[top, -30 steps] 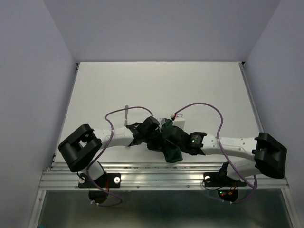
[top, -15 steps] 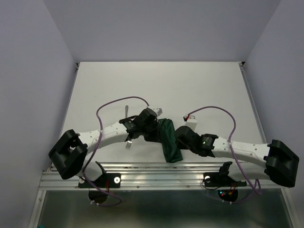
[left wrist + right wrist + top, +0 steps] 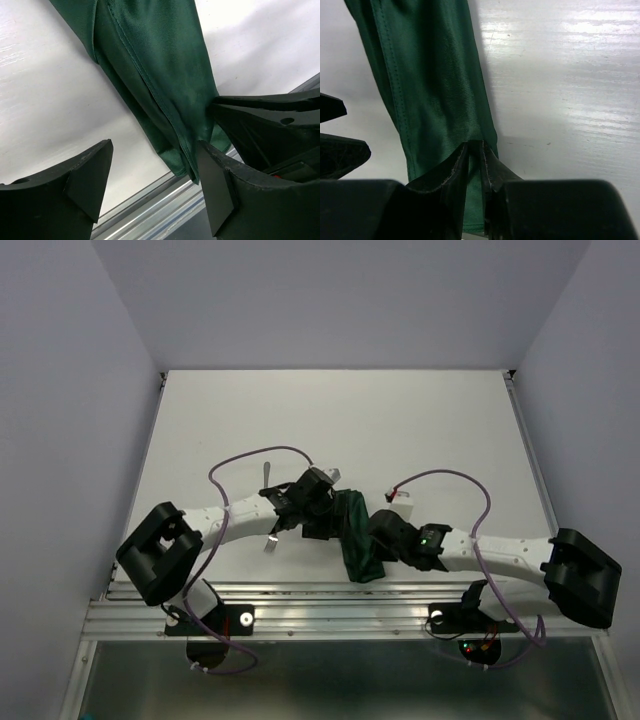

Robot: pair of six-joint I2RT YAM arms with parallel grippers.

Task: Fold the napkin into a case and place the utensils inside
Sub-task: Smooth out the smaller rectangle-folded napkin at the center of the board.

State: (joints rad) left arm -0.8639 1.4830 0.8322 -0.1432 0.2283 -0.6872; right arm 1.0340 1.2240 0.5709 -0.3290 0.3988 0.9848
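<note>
The napkin (image 3: 358,545) lies as a narrow dark green strip near the table's front edge, running away from me. My left gripper (image 3: 322,524) stands at its left side. In the left wrist view that gripper (image 3: 152,175) is open; the cloth (image 3: 160,75) brushes the inner face of its right finger and nothing is gripped. My right gripper (image 3: 378,537) is at the strip's right side. In the right wrist view its jaws (image 3: 473,148) are almost together, tips pinching the cloth (image 3: 430,75) near its right edge. A silver utensil (image 3: 267,475) lies left of the napkin, crossed by the left arm.
The metal rail of the table's front edge (image 3: 330,592) runs just below the napkin's near end. Purple cables (image 3: 250,455) loop above both arms. White walls close in the table on the left, the right and the back.
The napkin is still a narrow strip between both grippers. My left gripper has opened and let go of it. The right arm has slid a little right.
</note>
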